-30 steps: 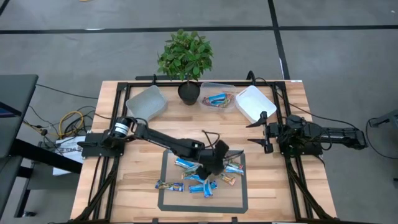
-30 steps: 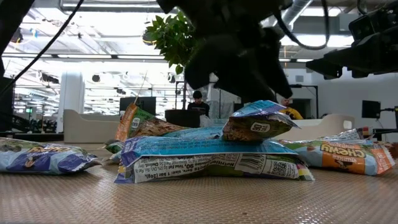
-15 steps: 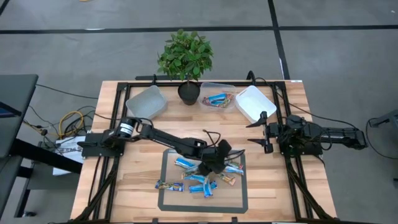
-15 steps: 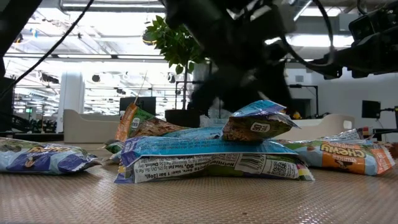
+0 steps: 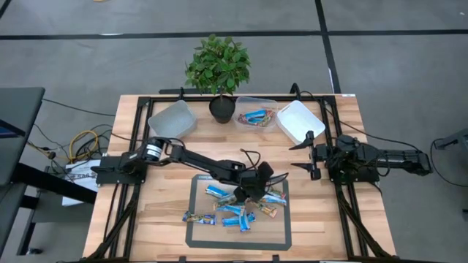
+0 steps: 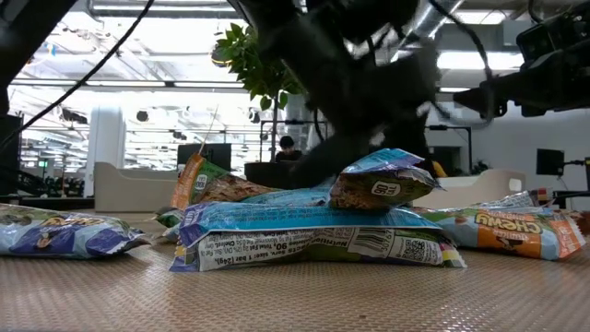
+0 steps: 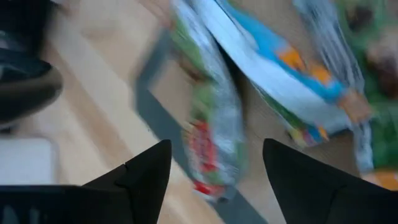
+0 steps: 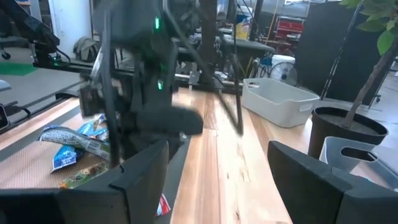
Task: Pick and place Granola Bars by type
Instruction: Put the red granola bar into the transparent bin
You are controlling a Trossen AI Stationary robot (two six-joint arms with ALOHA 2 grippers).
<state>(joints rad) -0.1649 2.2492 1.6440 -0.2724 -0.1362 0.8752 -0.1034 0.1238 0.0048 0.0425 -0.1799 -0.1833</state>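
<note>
Several wrapped granola bars [image 5: 235, 207], blue, red/green and tan-orange, lie in a loose pile inside a grey taped square [image 5: 196, 219] on the mat. In the low view a blue bar [image 6: 380, 185] rests on top of a long blue one [image 6: 304, 235]. My left gripper [image 5: 250, 195] hovers open over the right part of the pile. In its wrist view [image 7: 216, 149] a red/green bar [image 7: 210, 134] and a blue bar [image 7: 273, 68] lie beyond the fingers. My right gripper [image 5: 304, 155] waits open at the table's right side.
Three bins stand along the far side: a grey one [image 5: 173, 120], a clear one [image 5: 256, 115] holding a few bars, and a white one [image 5: 300, 120]. A potted plant [image 5: 218, 69] stands between the first two. Bare wood lies between the pile and the bins.
My left gripper has come down toward the pile, turning as it went; it is blurred with motion. The bars lie as before. My right arm has kept still.
</note>
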